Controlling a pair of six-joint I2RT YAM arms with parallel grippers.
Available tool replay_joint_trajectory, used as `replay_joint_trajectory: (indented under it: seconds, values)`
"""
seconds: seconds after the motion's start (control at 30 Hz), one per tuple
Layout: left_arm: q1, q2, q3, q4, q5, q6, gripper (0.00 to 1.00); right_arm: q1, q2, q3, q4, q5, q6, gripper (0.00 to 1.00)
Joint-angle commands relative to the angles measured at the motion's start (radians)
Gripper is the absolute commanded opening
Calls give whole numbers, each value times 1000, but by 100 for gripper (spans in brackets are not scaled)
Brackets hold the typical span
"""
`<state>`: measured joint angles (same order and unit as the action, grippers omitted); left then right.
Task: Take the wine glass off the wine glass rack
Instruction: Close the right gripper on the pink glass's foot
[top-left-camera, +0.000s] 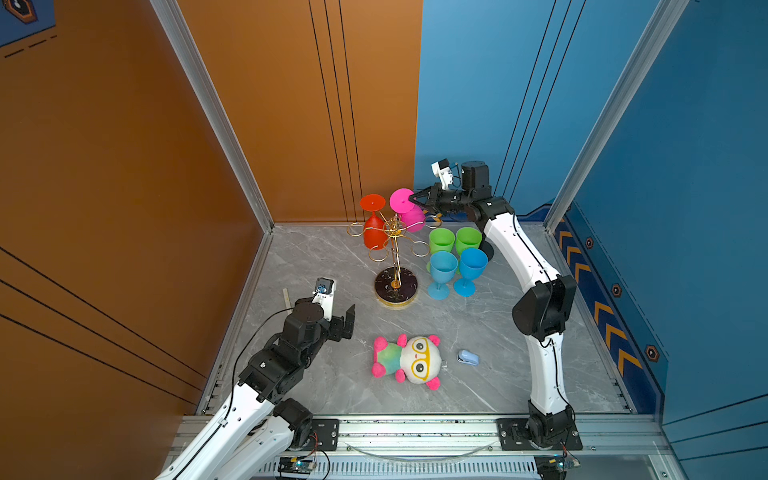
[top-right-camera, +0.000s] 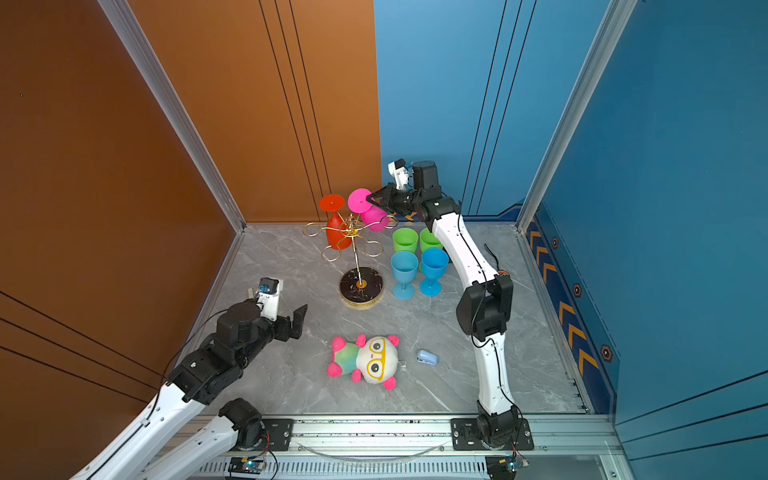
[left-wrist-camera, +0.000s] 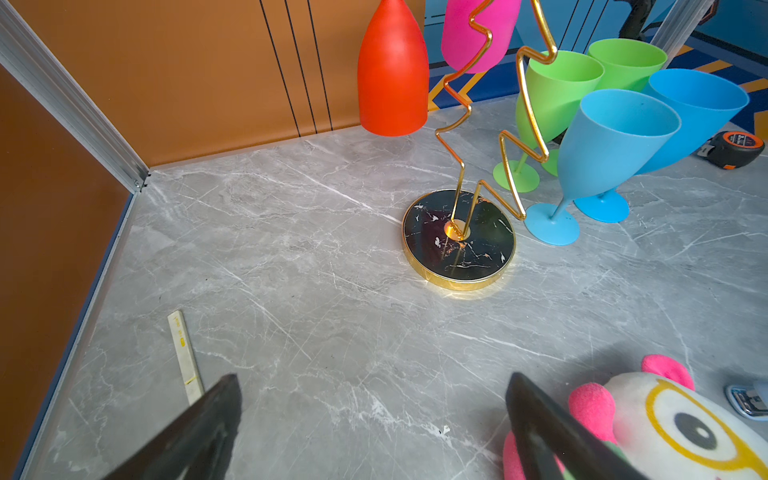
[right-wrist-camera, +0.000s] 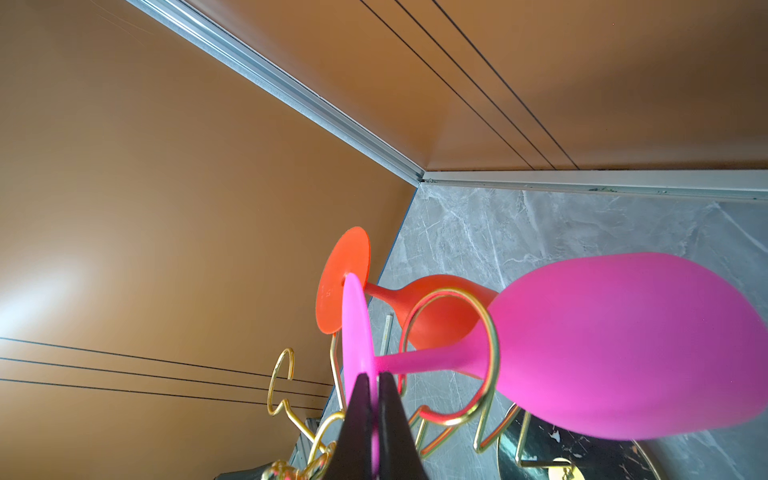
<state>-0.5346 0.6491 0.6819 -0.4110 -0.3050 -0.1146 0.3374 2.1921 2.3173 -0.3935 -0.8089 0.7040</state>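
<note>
At the left, the left fingers (left-wrist-camera: 216, 415) stand wide apart above the grey tabletop (top-left-camera: 324, 270), holding nothing. In the middle stands the wine glass rack (top-left-camera: 405, 283), with a red wine glass (top-left-camera: 374, 233) and, to its right, the pink wine glass (top-left-camera: 402, 200) hanging bowl-down in its gold loops. From the right, the right fingers (right-wrist-camera: 358, 424) are pinched narrowly on the rim of the pink glass's round foot, its stem inside a loop.
</note>
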Motion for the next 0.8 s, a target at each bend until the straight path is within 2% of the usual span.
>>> replay_joint_trajectory:
  seconds: [0.0,0.77]
  values:
    - [14,-8,-4,18,18,-13,99,9,-78,-32,-6,-20,-26,0]
    - [15,-12,-5,18,24,-18,99,13,-211,-173,-6,-72,-60,0]
